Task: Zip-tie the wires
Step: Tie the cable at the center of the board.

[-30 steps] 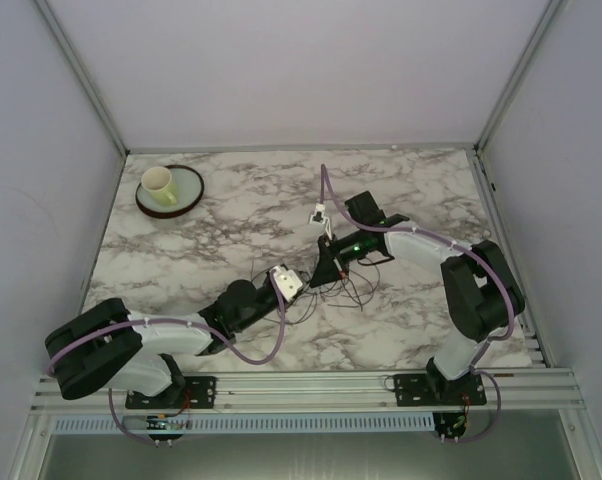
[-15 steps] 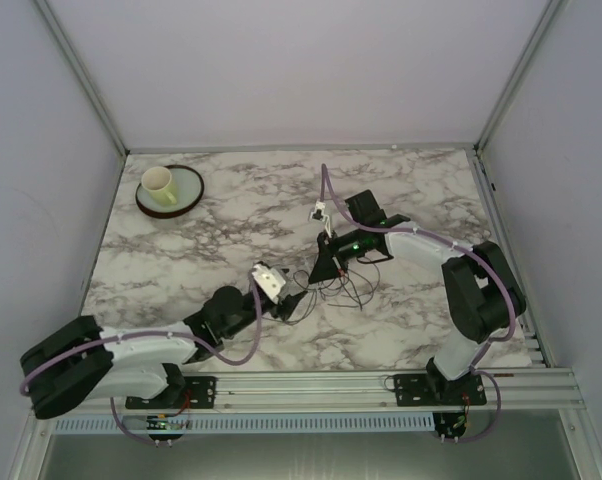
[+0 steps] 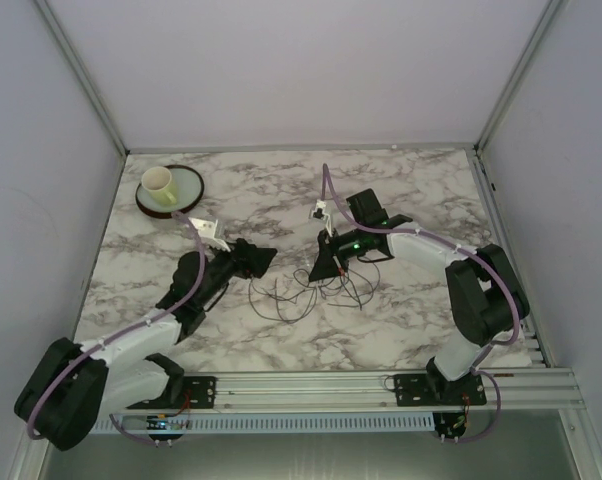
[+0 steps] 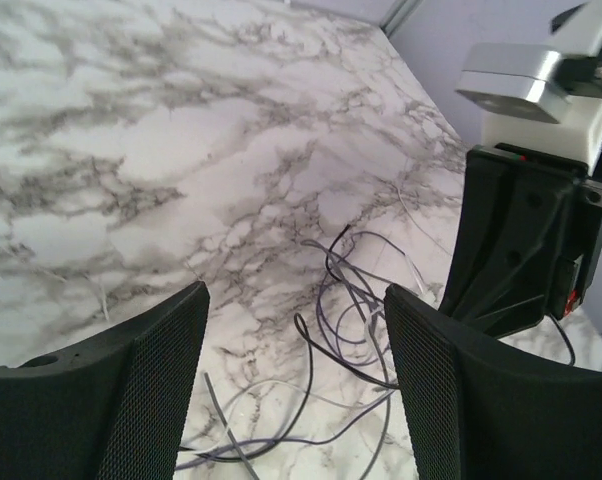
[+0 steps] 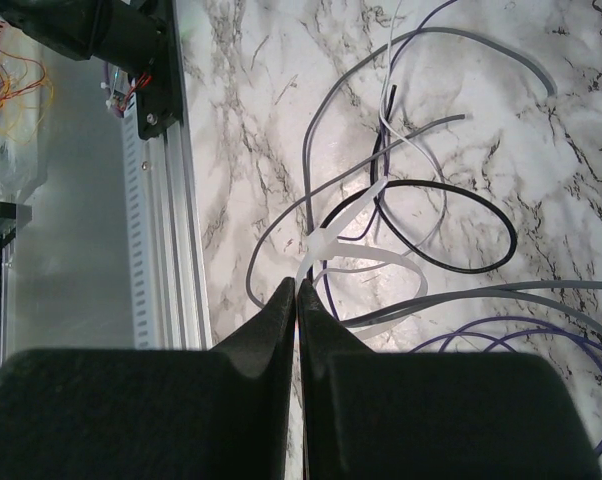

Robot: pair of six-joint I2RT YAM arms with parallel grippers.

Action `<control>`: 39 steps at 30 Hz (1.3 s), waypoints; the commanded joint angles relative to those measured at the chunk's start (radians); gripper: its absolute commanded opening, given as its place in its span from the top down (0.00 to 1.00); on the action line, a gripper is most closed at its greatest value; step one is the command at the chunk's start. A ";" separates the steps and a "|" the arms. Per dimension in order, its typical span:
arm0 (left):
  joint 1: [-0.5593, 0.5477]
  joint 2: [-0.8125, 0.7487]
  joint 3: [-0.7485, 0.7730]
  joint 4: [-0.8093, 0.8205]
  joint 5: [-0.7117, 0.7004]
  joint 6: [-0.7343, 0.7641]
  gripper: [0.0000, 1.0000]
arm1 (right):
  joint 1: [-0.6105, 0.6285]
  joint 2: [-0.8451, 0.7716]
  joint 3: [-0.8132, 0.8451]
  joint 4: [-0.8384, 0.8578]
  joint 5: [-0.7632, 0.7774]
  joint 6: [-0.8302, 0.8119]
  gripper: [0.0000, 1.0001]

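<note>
Two arms were out over the marble surface (image 3: 411, 190), both reaching toward the middle. Spotted the wires (image 3: 293, 290) lying loose on that surface between them, a thin dark tangle of loops, some black, some grey, a few looking purplish up close.

Saw the left end effector (image 3: 259, 260) just left of the tangle and pointed at it. Its jaws were spread wide, with nothing between them; from the left wrist camera, only bare marble and a few wire loops showed through the gap. No contact with the wires that could be made out.

Saw the right end effector (image 5: 297, 290) at the middle of the tangle, tilted tip-down, jaws pinched fully together. Noticed a white zip tie (image 5: 353, 228) looped around a couple of strands, with its tail running straight into those closed tips, so it looked gripped by the tail. Couldn't tell exactly how many strands sat inside the loop. Most of the loops spread out well beyond the tie.

Also caught a pale cup (image 3: 158, 183) standing upright on a round plate (image 3: 191, 192) in the far left corner, well apart from everything else. Made out the aluminium rail (image 5: 166, 200) along the near edge in the right wrist view.
</note>
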 commanded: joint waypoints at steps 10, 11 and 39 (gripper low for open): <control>0.085 0.274 0.124 0.242 0.373 -0.293 0.30 | 0.006 -0.037 -0.007 0.027 -0.006 -0.024 1.00; 0.085 0.294 0.136 0.256 0.392 -0.299 0.32 | 0.006 -0.038 -0.008 0.027 -0.006 -0.024 1.00; 0.010 0.542 0.231 0.430 0.520 -0.354 0.50 | 0.006 -0.036 -0.006 0.027 0.010 -0.014 1.00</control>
